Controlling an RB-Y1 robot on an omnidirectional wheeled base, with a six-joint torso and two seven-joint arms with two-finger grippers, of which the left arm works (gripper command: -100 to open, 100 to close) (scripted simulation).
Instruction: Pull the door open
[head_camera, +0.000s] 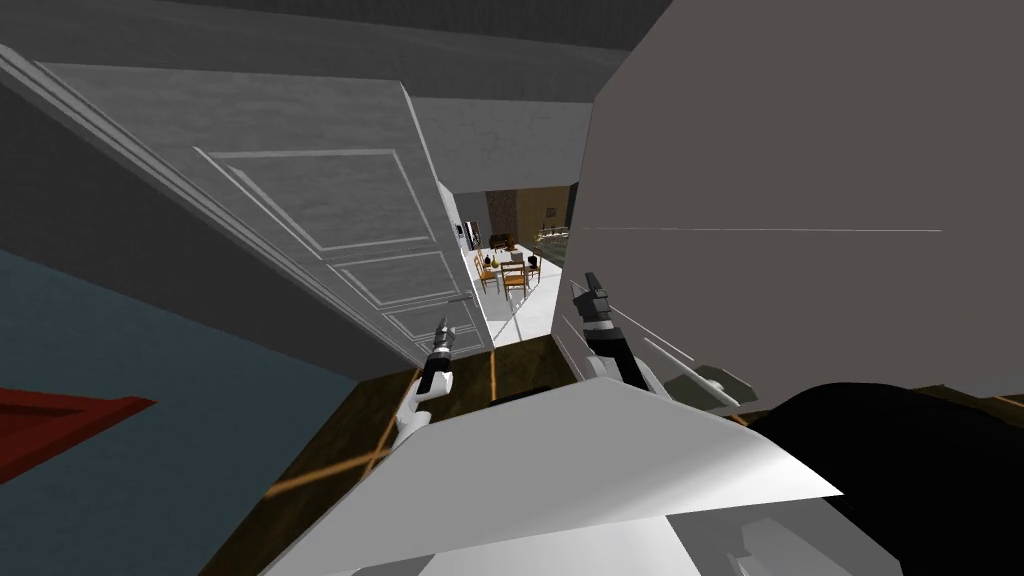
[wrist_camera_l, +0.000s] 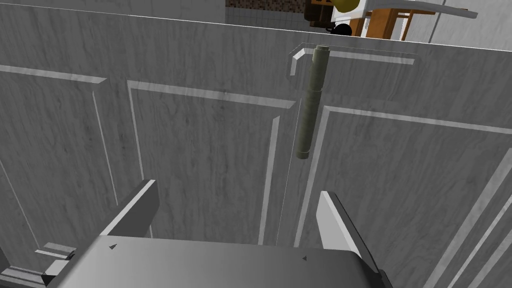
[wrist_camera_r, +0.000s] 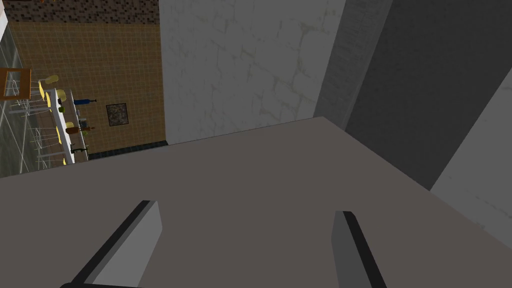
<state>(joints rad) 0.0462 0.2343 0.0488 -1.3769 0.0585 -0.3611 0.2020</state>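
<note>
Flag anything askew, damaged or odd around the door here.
Nothing stands out. The grey panelled door stands partly open and looks whole, its olive handle intact. The left gripper, open, faces the handle without touching it. The slant is the camera's.

Left pincer, right pincer (both agape)

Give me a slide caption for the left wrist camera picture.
Open left gripper faces the grey panelled door, its olive bar handle ahead of the fingers, not gripped.
</note>
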